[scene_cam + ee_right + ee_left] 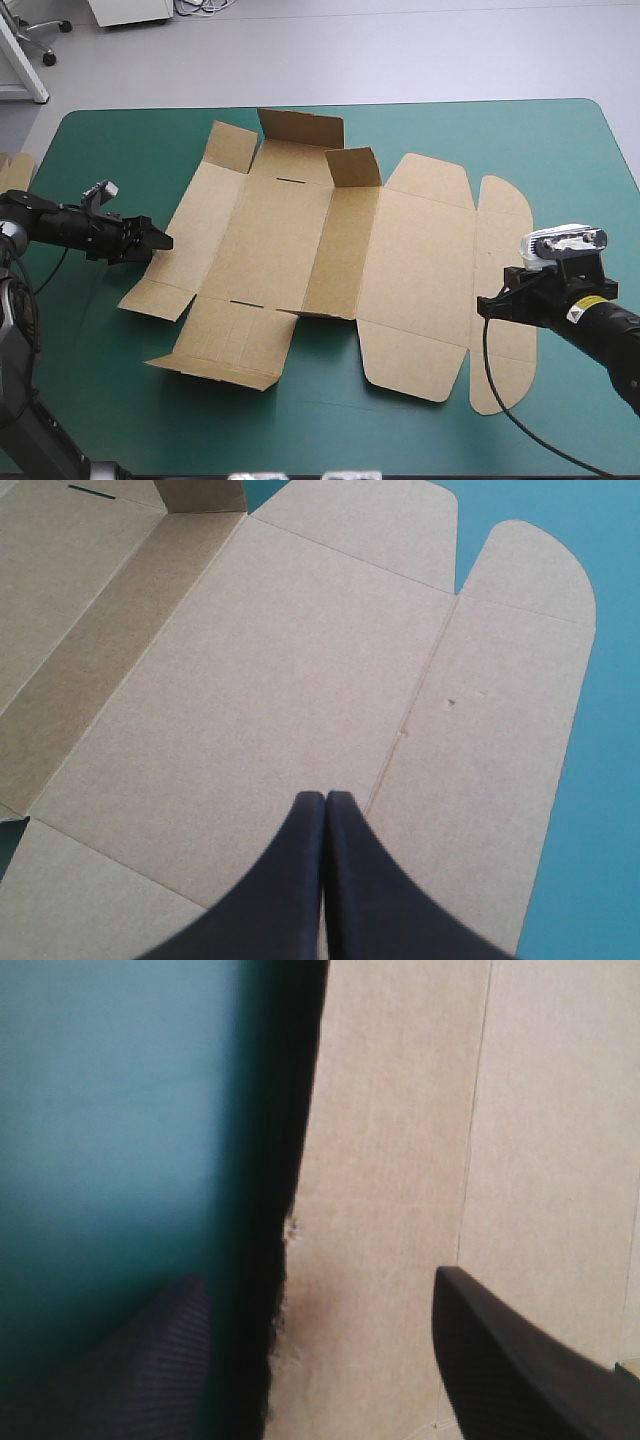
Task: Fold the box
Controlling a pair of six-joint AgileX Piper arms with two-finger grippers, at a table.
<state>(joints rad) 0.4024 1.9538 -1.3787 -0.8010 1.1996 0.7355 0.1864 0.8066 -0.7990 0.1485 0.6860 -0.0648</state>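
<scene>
A brown cardboard box sheet lies unfolded on the teal-green surface; left jaws open astride its left edge, right jaws closed above it.

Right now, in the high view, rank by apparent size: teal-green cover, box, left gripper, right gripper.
1. teal-green cover
2. box
3. left gripper and right gripper: too alike to rank.
</scene>
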